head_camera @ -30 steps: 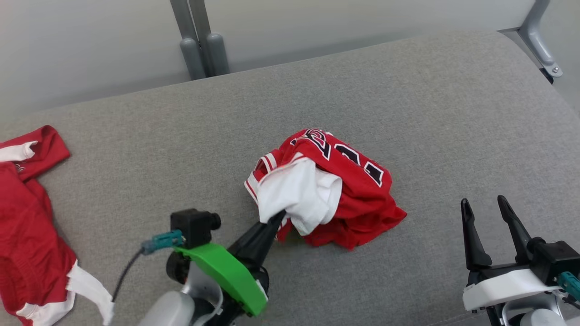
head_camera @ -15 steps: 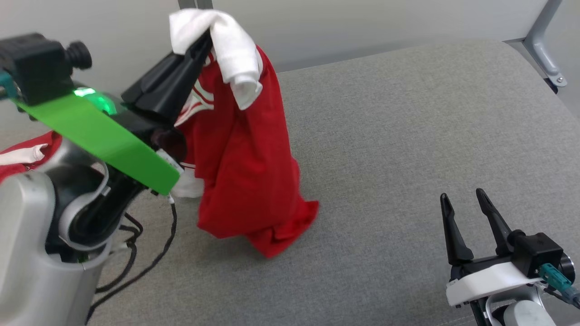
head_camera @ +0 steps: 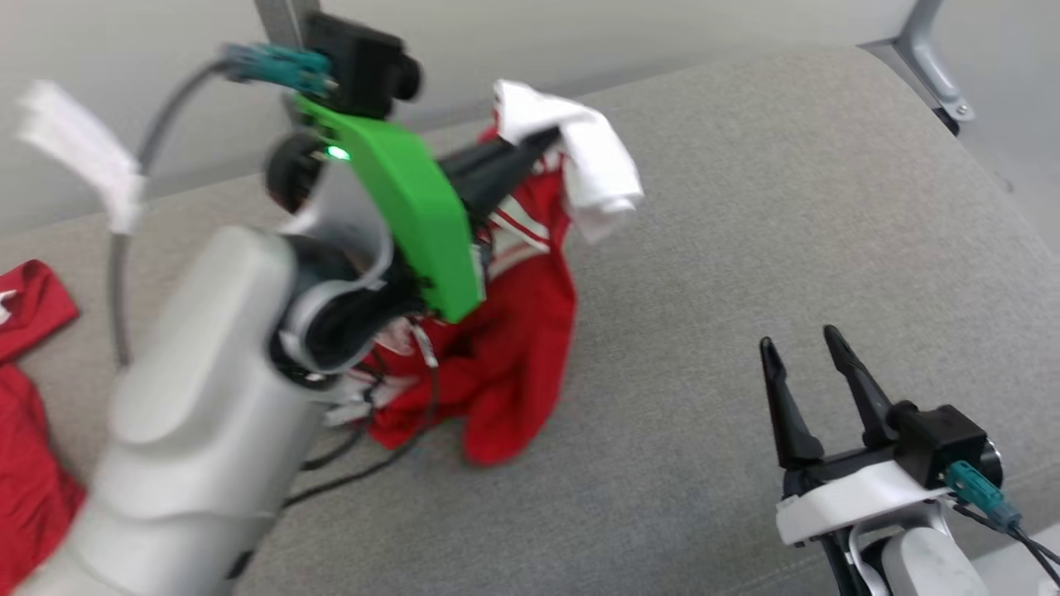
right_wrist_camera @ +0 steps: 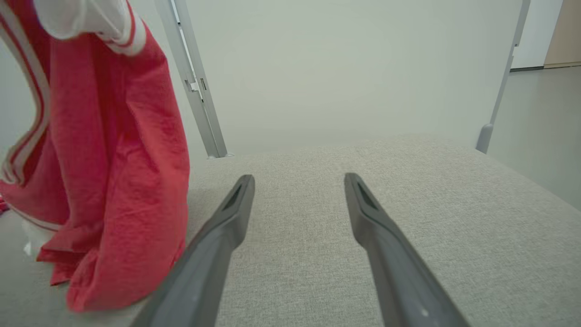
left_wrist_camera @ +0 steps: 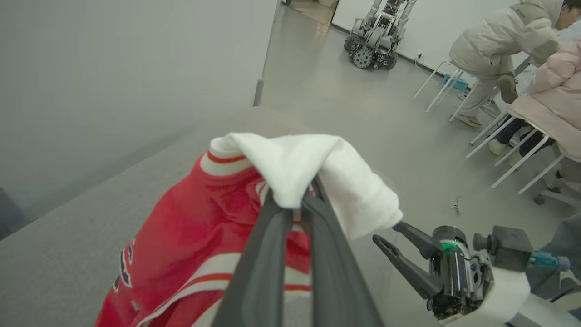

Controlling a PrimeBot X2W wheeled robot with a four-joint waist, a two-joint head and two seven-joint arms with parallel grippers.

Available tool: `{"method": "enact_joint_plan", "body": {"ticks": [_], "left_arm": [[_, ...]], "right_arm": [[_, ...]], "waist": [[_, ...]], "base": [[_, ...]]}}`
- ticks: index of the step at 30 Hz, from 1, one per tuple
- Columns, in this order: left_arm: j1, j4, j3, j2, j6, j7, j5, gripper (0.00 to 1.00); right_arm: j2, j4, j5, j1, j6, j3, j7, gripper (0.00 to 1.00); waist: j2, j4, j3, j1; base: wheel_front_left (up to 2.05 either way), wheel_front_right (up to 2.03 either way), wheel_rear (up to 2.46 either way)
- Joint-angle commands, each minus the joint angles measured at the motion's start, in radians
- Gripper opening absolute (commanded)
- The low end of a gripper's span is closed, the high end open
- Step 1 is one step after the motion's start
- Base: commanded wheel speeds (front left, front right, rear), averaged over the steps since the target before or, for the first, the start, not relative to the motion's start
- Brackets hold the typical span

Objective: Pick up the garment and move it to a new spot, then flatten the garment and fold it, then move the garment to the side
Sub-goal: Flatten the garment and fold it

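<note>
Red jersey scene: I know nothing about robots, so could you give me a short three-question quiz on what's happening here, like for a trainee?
1. True or false: the left jaws are shut on a white part of the red jersey.
2. The right jaws are: A) open, holding nothing; B) shut on the jersey; C) shut on a cable.
3. In one word: what colour is the padded surface under the jersey?
Key: 1 true; 2 A; 3 grey.
</note>
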Motion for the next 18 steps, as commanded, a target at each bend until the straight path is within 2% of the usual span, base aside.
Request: {"method": "enact_joint_plan", "body": {"ticks": [1,4,7,9,10,13,18], "left_arm": [[0.016,0.058,-0.020,-0.034,-0.011,-0.019,-0.008,0.00],[0.030,0.207,-0.079,-0.138,-0.026,-0.101,-0.009,0.00],[0.020,0.318,-0.173,-0.187,-0.033,-0.209,0.043,0.00],[0.005,0.401,-0.253,-0.194,-0.034,-0.309,0.112,0.45],[0.001,0.440,-0.296,-0.198,-0.030,-0.365,0.139,1.00],[0.005,0.451,-0.401,-0.208,-0.020,-0.472,0.132,1.00],[0.013,0.388,-0.522,-0.201,0.020,-0.557,0.085,1.00]], "right_arm": [[0.004,0.004,0.006,-0.020,0.000,0.014,-0.003,1.00],[0.015,0.013,0.009,-0.035,0.000,0.040,-0.003,1.00],[0.021,0.017,0.015,-0.038,0.000,0.042,-0.003,1.00],[0.029,0.024,0.016,-0.032,0.000,0.044,-0.003,1.00],[0.031,0.028,0.014,-0.029,0.000,0.050,-0.003,1.00],[0.028,0.030,0.013,-0.022,0.000,0.041,-0.003,1.00],[0.022,0.020,0.008,0.016,0.000,-0.007,-0.003,1.00]], "waist": [[0.0000,-0.058,0.038,0.0000],[0.0000,-0.113,0.055,0.0000],[0.0000,-0.146,0.080,0.0000],[0.0000,-0.161,0.090,0.0000],[0.0000,-0.170,0.092,0.0000],[0.0000,-0.182,0.090,0.0000],[0.0000,-0.140,0.064,0.0000]], "base": [[0.00,0.00,0.00],[0.00,0.00,0.00],[0.00,0.00,0.00],[0.00,0.00,0.00],[0.00,0.00,0.00],[0.00,0.00,0.00],[0.00,0.00,0.00]]}}
